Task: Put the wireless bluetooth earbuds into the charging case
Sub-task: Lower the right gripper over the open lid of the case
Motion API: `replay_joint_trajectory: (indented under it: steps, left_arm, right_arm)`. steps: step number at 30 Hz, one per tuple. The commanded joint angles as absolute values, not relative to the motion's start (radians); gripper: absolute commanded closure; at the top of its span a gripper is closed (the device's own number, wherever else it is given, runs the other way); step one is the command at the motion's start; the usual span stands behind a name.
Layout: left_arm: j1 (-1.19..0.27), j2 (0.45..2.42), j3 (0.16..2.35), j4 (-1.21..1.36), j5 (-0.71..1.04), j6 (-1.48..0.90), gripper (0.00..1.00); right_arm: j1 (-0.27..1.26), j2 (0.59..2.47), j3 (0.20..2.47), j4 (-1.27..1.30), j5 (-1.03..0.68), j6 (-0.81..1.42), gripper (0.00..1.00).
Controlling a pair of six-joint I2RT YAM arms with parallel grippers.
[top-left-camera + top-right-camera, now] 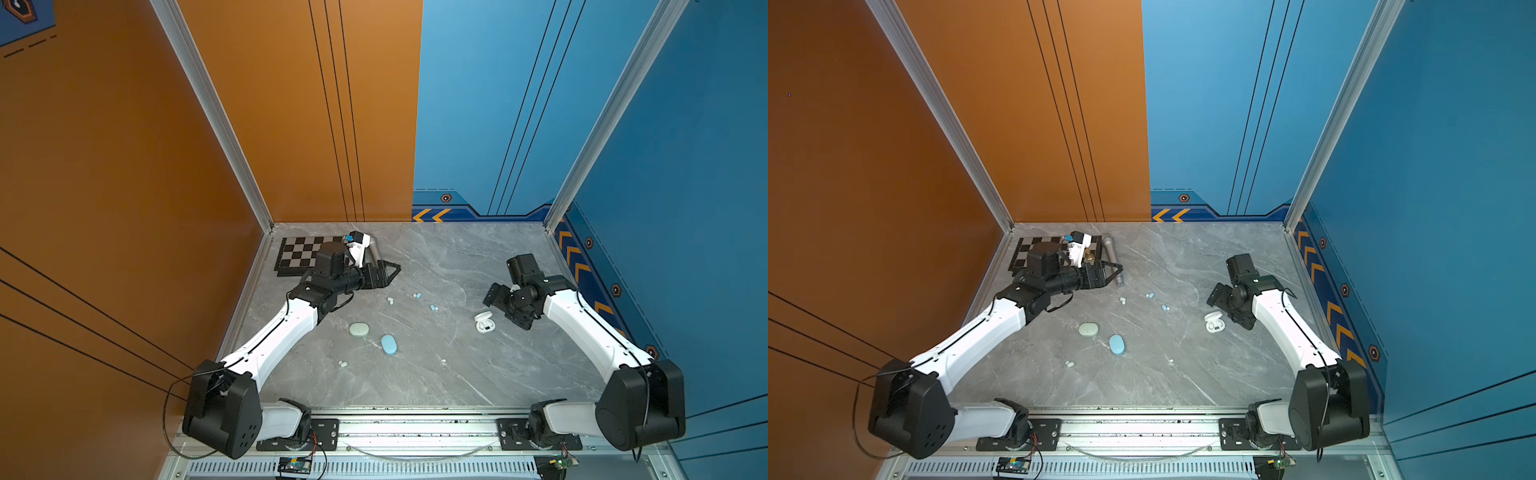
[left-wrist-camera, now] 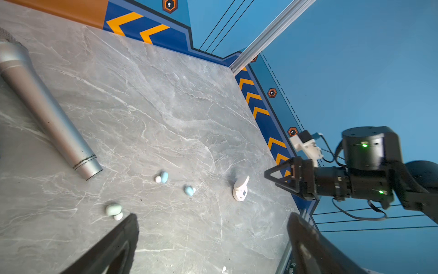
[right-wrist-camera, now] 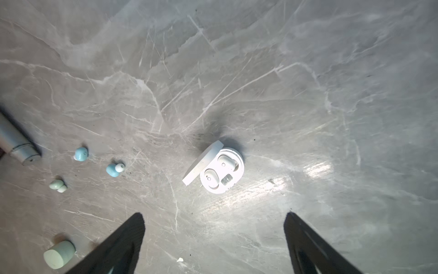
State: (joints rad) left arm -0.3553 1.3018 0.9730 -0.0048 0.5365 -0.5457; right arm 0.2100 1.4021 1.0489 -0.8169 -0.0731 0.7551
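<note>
A white charging case (image 1: 483,322) (image 3: 221,173) lies open on the marble table with two white earbuds (image 3: 216,176) seated in it. Two pale blue earbuds (image 1: 417,295) (image 1: 433,308) and a mint earbud (image 1: 390,300) lie loose mid-table, and another mint one (image 1: 343,364) lies nearer the front. A mint case (image 1: 359,329) and a blue case (image 1: 389,344) lie closed. My right gripper (image 3: 213,215) hovers just right of the white case, open and empty. The left gripper (image 1: 395,274) (image 2: 212,217) hangs open and empty behind the loose earbuds.
A silver microphone (image 2: 47,111) and a chessboard (image 1: 299,253) lie at the back left, under and beside the left arm. A tiny white scrap (image 1: 443,360) sits on the table (image 1: 457,257) towards the front. Walls close in the left, back and right.
</note>
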Motion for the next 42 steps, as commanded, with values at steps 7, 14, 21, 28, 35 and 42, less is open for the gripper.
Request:
replay_joint_trajectory:
  steps: [7, 14, 21, 28, 35, 42]
  left_arm:
    - [-0.394, 1.286, 1.066, -0.313, 0.349, -0.515, 0.02]
    - [-0.388, 1.278, 1.051, -0.351, 0.237, -0.568, 0.02]
    - [-0.411, 1.33, 1.099, -0.37, 0.258, -0.541, 0.02]
    - [-0.435, 1.316, 1.114, -0.383, 0.229, -0.512, 0.02]
    - [-0.436, 1.322, 1.123, -0.399, 0.213, -0.514, 0.02]
    - [-0.443, 1.334, 1.134, -0.399, 0.213, -0.513, 0.02]
  right_arm:
    - [0.277, 1.544, 1.12, -0.861, 0.003, 0.807, 0.06]
    - [0.266, 1.568, 1.094, -0.861, 0.015, 0.797, 0.06]
    - [0.265, 1.557, 1.059, -0.86, 0.014, 0.797, 0.06]
    - [0.263, 1.539, 1.016, -0.854, 0.012, 0.801, 0.06]
    - [0.261, 1.503, 0.976, -0.848, 0.015, 0.808, 0.06]
    - [0.252, 1.439, 0.931, -0.819, -0.007, 0.808, 0.06]
